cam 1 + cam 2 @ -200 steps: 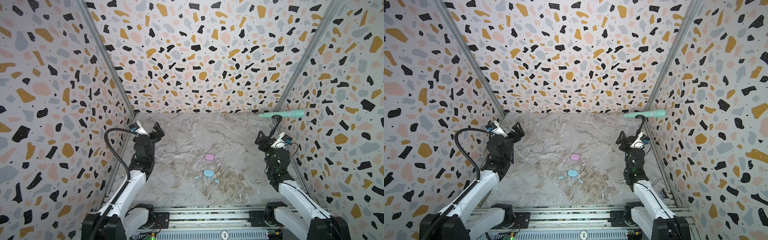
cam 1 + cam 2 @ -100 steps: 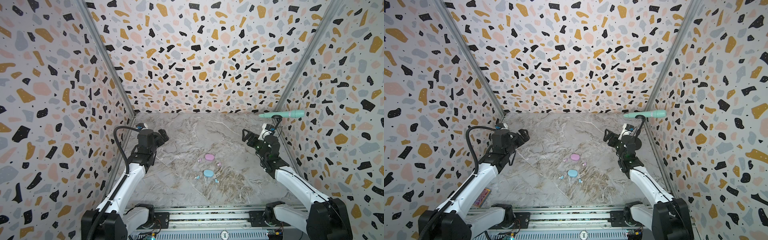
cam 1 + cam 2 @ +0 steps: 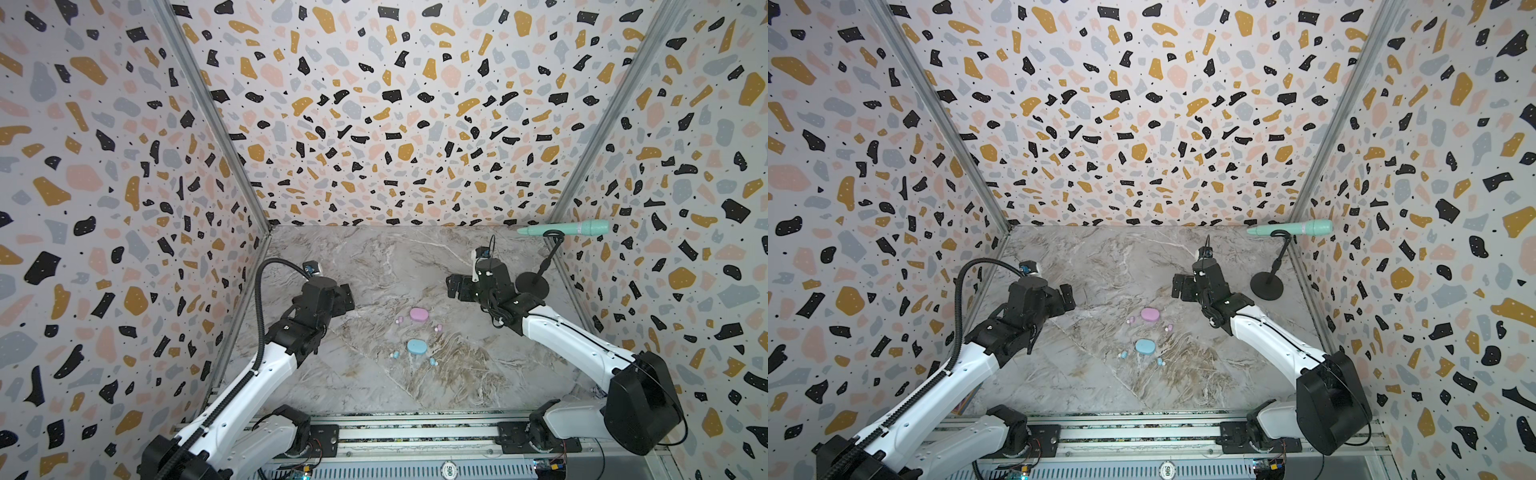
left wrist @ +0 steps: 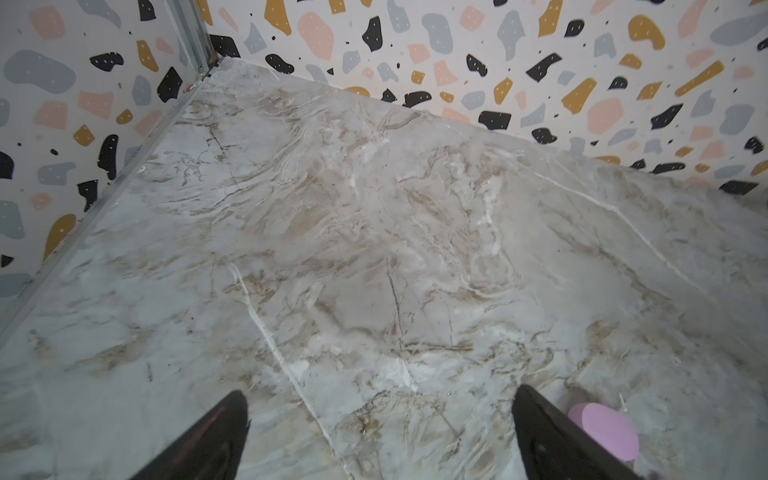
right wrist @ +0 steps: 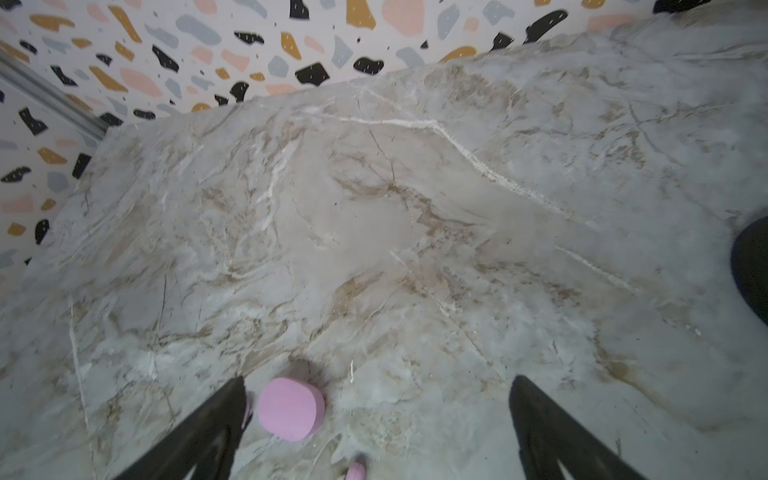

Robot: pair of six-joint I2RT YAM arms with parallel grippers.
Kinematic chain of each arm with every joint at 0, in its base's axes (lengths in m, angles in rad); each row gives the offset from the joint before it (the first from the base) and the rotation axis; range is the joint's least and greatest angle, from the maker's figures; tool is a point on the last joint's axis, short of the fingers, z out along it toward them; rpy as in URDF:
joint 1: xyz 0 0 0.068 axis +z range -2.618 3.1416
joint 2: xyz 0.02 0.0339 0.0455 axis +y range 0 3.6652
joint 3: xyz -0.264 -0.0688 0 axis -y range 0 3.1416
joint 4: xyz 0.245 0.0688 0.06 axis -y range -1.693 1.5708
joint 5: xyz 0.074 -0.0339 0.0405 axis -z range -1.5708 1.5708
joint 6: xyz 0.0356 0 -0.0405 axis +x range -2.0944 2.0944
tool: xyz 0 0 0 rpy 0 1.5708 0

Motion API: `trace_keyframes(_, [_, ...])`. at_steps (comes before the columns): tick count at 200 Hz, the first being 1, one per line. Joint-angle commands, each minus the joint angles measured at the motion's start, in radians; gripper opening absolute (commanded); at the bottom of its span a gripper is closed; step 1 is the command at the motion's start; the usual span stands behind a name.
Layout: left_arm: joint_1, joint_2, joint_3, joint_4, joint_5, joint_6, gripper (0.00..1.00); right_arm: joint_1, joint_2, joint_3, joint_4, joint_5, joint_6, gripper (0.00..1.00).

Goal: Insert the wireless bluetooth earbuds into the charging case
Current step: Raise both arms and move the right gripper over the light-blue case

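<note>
A pink charging case [image 3: 418, 314] [image 3: 1150, 314] and a blue charging case [image 3: 417, 346] [image 3: 1145, 347] lie mid-table. Two pink earbuds [image 3: 400, 320] [image 3: 437, 328] flank the pink case. Beside the blue case rest two blue earbuds [image 3: 395, 354] [image 3: 433, 361]. My left gripper [image 3: 347, 297] [image 4: 380, 392] hovers open and empty, left of the pink case [image 4: 604, 430]. The right gripper [image 3: 453, 286] [image 5: 378, 379] is open and empty, up and to the right of the pink case [image 5: 291, 409]. One pink earbud [image 5: 356, 471] shows at the edge of the right wrist view.
A mint green microphone [image 3: 569, 228] [image 3: 1296, 228] sits on a black stand whose round base [image 3: 532, 284] [image 5: 752, 266] stands just right of my right gripper. Terrazzo walls [image 3: 374, 124] enclose three sides. A metal rail [image 3: 415, 432] runs along the front edge.
Both arms have reached inward from the side walls toward the cases in the middle. Both grippers have stayed open. The cases and earbuds have not moved.
</note>
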Motion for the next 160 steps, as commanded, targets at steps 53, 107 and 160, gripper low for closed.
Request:
trace_keyframes(53, [-0.060,-0.115,-0.093,0.054,-0.079,0.045,1.00,0.138,0.142,0.164,-0.328,-0.010,0.173,0.99])
trace_keyframes(107, [-0.060,-0.105,-0.083,0.048,-0.057,0.044,1.00,0.202,0.330,0.315,-0.441,-0.075,0.321,0.99])
trace_keyframes(160, [-0.060,-0.089,-0.072,0.040,-0.030,0.048,1.00,0.261,0.459,0.476,-0.555,-0.012,0.381,0.99])
